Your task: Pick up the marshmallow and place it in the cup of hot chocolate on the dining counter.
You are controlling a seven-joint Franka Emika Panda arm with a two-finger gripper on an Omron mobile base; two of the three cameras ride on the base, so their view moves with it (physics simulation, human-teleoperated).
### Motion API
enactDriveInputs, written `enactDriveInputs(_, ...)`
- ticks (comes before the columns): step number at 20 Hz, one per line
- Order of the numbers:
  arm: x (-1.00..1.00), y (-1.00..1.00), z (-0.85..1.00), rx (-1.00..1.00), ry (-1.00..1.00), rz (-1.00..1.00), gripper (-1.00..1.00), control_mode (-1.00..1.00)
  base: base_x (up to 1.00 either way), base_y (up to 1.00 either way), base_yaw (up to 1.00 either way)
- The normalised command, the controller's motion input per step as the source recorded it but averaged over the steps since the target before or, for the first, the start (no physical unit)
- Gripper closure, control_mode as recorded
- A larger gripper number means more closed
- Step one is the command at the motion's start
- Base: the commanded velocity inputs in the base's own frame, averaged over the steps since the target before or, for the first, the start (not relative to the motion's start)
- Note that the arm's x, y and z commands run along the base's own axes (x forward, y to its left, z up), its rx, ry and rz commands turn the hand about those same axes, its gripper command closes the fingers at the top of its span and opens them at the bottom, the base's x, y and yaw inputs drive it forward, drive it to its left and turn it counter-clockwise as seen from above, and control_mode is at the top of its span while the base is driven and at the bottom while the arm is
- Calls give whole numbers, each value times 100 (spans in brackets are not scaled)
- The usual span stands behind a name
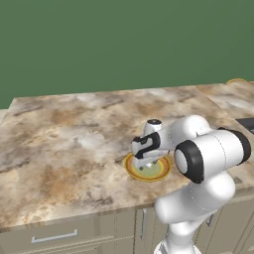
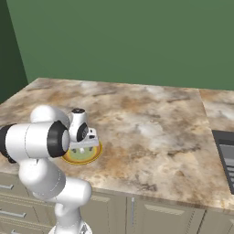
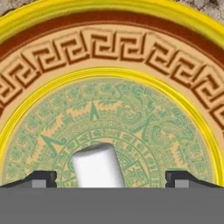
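The marshmallow (image 3: 97,166), a small white cylinder, lies on the green centre of the yellow-rimmed plate (image 3: 109,8). My gripper (image 3: 111,178) is open and straddles it, one dark fingertip (image 3: 43,178) to its left and the other on its right, both apart from it. From the base cameras the hand (image 1: 147,166) (image 2: 82,150) points down over the plate (image 1: 130,168) (image 2: 94,154), which sits near the front edge of the dining counter (image 1: 64,134) (image 2: 151,123). The cup of hot chocolate is out of view.
A dark-rimmed sink (image 2: 226,155) (image 1: 246,124) is set into the counter at the right. A yellow rim (image 1: 236,80) peeks over the far right counter. Drawers (image 1: 54,237) run below the front edge. A green wall stands behind.
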Motion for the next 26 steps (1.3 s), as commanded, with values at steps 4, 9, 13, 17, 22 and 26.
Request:
enactDriveInputs(4,0,0,0,0,0,0,100,-100,0,0,0)
enactDriveInputs(9,0,0,-2,0,0,0,100,-100,0,0,0)
enactDriveInputs(13,0,0,-18,0,0,0,100,-100,0,0,0)
enactDriveInputs(17,0,0,-15,1,0,0,100,-100,0,0,0)
enactDriveInputs(22,-13,0,30,3,0,0,100,-100,0,0,0)
enactDriveInputs(26,-21,0,74,0,0,-2,100,-100,0,0,0)
